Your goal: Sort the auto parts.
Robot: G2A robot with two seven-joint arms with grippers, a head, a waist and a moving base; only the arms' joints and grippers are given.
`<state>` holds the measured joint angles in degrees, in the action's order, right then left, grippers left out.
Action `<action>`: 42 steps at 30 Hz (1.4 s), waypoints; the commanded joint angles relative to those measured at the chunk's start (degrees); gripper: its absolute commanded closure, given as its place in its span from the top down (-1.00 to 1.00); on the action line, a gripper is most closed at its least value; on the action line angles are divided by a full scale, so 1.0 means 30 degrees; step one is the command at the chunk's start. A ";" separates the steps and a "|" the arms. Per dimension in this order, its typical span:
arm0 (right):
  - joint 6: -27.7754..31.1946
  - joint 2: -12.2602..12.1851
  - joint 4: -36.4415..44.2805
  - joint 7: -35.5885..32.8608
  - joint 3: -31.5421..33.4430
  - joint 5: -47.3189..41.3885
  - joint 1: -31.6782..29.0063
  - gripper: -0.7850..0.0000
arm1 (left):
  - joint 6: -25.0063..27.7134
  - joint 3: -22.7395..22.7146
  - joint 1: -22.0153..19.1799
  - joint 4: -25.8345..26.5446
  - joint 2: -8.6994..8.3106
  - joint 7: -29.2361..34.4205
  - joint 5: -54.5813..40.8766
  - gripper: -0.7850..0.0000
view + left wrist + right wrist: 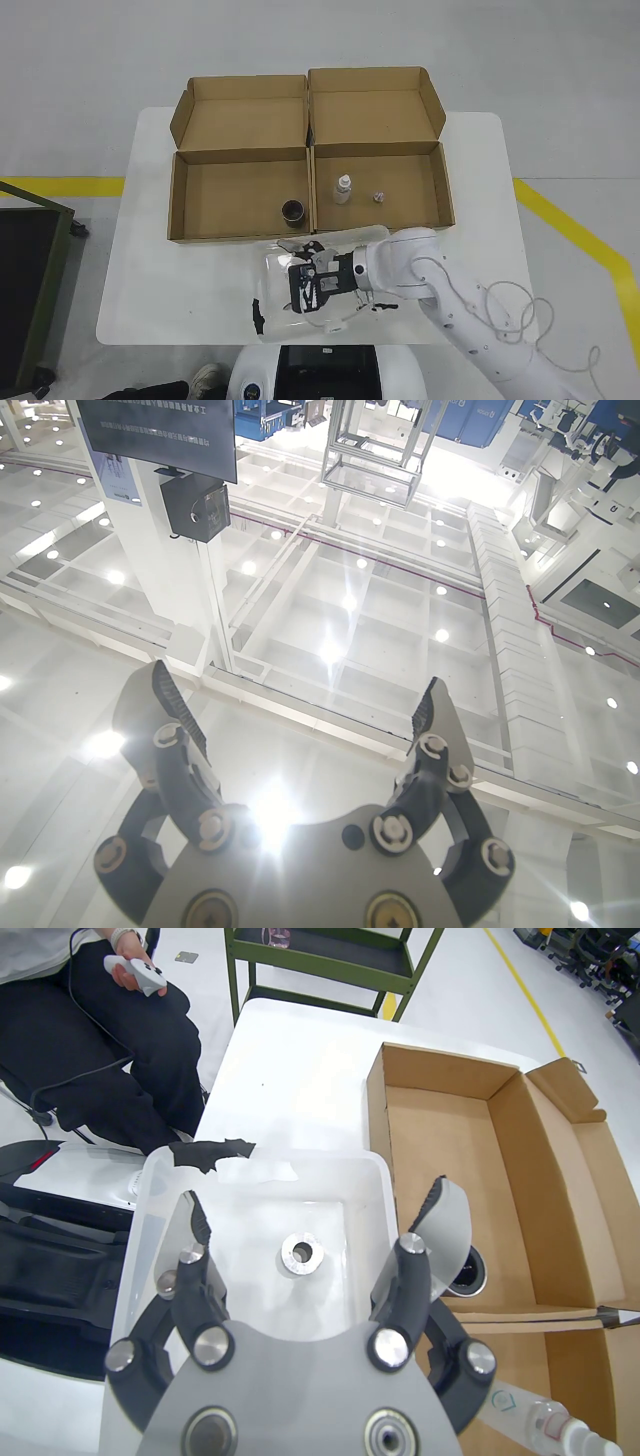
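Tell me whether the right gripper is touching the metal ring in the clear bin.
Apart. The right wrist view shows bare floor of the clear bin between the metal ring and each finger of the open right gripper.

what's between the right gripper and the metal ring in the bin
Nothing: the right wrist view shows the right gripper, jaws open, over the metal ring on the bare floor of the clear bin.

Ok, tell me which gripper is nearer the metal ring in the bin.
Right. The right gripper hangs over the metal ring, jaws open; the left gripper points up at the ceiling.
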<state>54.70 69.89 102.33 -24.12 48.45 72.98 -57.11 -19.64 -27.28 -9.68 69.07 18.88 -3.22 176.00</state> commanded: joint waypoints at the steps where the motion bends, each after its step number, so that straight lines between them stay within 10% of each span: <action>1: 0.0027 -0.0022 -0.0111 0.0229 -0.0087 0.0348 -0.0067 0.97 | 0.0000 0.0000 0.0000 0.0000 0.0000 0.0000 0.0000 1.00; 29: -0.1047 0.0341 -0.4684 0.2503 -0.2072 0.2421 0.0318 0.73 | 0.0000 0.0000 0.0000 0.0000 0.0000 0.0000 0.0000 1.00; 42: -0.1983 0.0708 -0.6128 0.2725 -0.2605 0.2178 0.0981 -0.09 | 0.0000 0.0000 0.0000 0.0000 0.0000 0.0000 0.0000 1.00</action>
<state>48.83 71.95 84.09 -15.95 40.72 79.59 -54.27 -19.64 -27.28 -9.68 69.07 18.88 -3.22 176.00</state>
